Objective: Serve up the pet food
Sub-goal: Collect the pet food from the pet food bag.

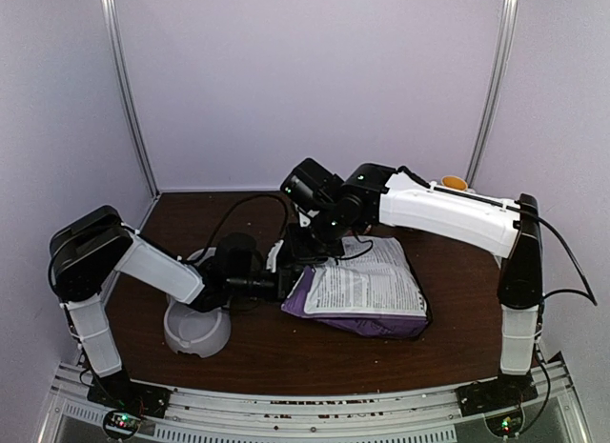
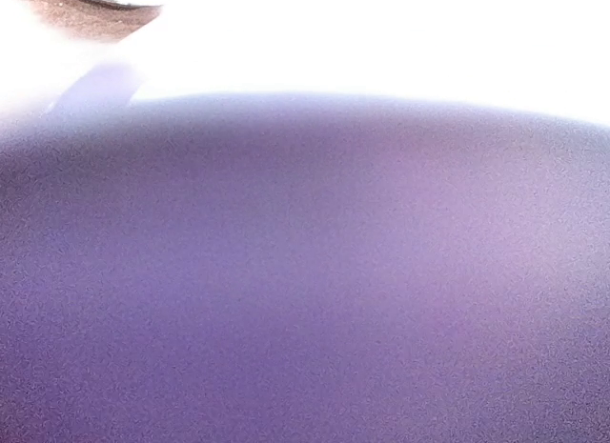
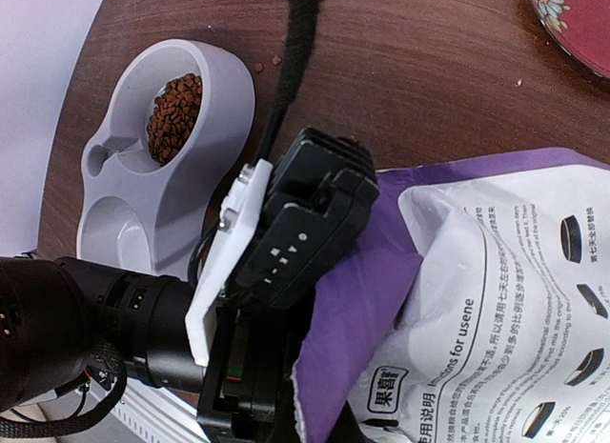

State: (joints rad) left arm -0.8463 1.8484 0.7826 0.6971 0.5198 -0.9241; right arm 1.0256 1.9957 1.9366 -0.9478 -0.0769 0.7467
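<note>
The pet food is a heap of brown kibble in one cup of a grey double bowl, at the table's left. A purple bag with a white printed panel lies flat in the middle. My left gripper is shut on the bag's torn left edge. Its own view shows only blurred purple bag. My right gripper hangs shut over the bag's far-left corner. Its fingertips are hidden, so I cannot tell whether it pinches the bag.
A red patterned plate lies at the far side of the table. Two loose kibble bits sit beside the bowl. The left arm's black cable runs across the wood. An orange object shows behind the right arm.
</note>
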